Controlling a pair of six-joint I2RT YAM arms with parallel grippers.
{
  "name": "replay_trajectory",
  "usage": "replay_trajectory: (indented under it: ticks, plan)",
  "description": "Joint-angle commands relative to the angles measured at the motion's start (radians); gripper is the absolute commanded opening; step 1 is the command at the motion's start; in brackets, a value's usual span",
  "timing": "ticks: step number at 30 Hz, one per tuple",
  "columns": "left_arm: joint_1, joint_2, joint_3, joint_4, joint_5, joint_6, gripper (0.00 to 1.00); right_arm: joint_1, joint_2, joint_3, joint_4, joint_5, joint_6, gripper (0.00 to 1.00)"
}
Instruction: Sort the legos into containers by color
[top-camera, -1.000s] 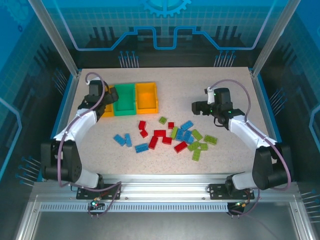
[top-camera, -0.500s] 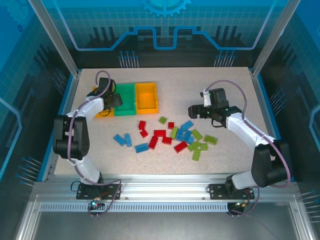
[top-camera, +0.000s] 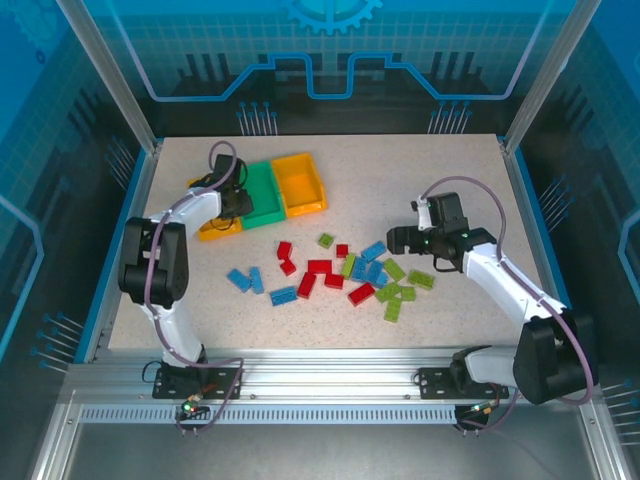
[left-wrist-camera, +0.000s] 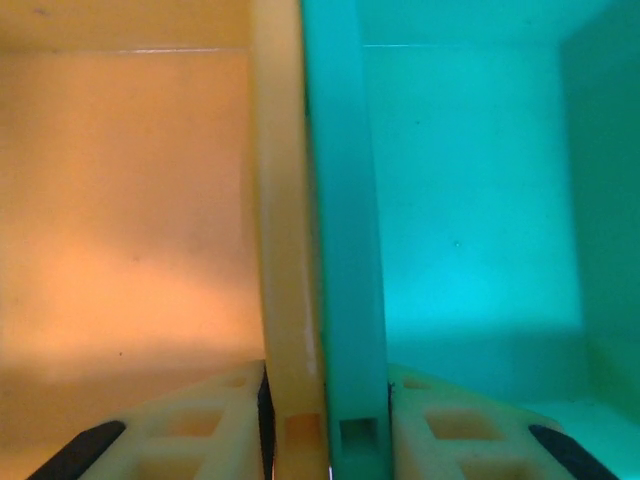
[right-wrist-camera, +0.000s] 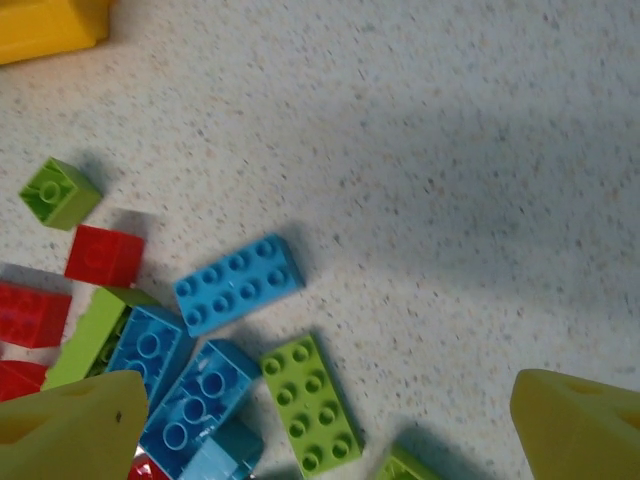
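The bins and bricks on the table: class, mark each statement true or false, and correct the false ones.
1. The green bin stands between two yellow-orange bins. True.
2. The left gripper pinches the adjoining walls of the green bin and a yellow-orange one. True.
3. The right gripper holds a blue brick. False: its jaws stand open and empty above the bricks.
4. Every brick is already in a bin. False: red, blue and green bricks lie loose on the table.
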Motion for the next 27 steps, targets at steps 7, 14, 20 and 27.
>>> replay_trajectory:
  ticks: [7,14,20,27]
  plan:
    - [-0.185,0.111,0.125,0.049,0.029,-0.046,0.29,-0.032,-0.031,-0.06,-0.058,-0.046,0.074,0.93]
    - [-0.274,0.204,0.244,0.031,0.037,-0.129,0.31,-0.031,-0.04,-0.063,-0.081,-0.062,0.08,0.92]
    - [-0.309,0.208,0.244,0.042,0.052,-0.23,0.34,-0.033,-0.032,-0.054,-0.196,0.046,0.143,0.86]
    - [-0.363,0.171,0.208,0.068,0.045,-0.26,0.36,-0.072,0.006,-0.081,-0.231,0.026,0.211,0.86]
